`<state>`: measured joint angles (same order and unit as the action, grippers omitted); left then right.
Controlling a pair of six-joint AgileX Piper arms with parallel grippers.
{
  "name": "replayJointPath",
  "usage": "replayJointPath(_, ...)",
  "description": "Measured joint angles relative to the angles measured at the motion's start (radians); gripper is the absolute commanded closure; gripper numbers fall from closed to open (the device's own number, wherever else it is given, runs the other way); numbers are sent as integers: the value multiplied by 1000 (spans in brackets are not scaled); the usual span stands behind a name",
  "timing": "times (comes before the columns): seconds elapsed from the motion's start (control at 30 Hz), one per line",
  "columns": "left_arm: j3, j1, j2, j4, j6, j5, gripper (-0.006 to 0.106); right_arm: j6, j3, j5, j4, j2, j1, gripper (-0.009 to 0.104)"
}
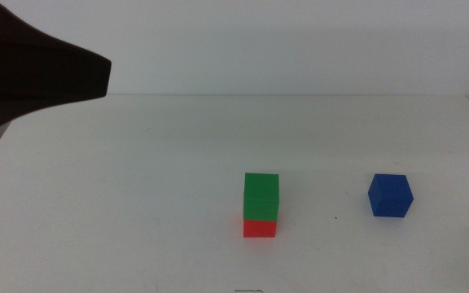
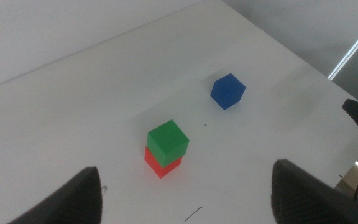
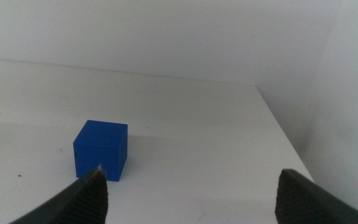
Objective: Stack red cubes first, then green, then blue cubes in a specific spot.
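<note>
In the middle view the green cube (image 1: 261, 195) sits squarely on the red cube (image 1: 260, 228) just below the frame's centre, and the blue cube (image 1: 390, 195) rests alone on the white table (image 1: 137, 179) well apart at right. The left gripper (image 2: 185, 186) hangs high at the upper left with its jaws spread wide and empty. The right gripper (image 3: 191, 193), out of the middle view, is also released, the blue cube just ahead of one jaw.

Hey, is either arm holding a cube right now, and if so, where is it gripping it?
Nothing is held. The left end effector and right end effector are both open and empty; the blue cube sits alone on the table.
</note>
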<state>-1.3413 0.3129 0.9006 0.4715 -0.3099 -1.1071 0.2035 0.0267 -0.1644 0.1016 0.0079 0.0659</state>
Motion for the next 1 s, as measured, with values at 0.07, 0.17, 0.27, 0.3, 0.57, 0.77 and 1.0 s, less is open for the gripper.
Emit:
replayJointPath(0.07,0,0,0,0,0,0,7,0,-5,-8,10,3,0,20)
replayJointPath(0.17,0,-1,0,0,0,0,7,0,-76,-103,13,47,0,20)
replayJointPath(0.27,0,-1,0,0,-1,0,7,0,-212,-230,14,144,0,20)
replayJointPath(0.3,0,-1,0,0,-1,0,7,0,-266,-265,15,180,0,20)
replayJointPath(0.57,0,-1,1,0,-1,0,7,-11,-680,-590,107,583,-1,23)
replayJointPath(0.77,0,-1,1,0,-1,0,7,-150,-997,-920,54,905,-84,24)
replayJointPath(1.0,0,-1,1,0,-1,0,7,-387,-1231,-1070,-89,1244,-200,24)
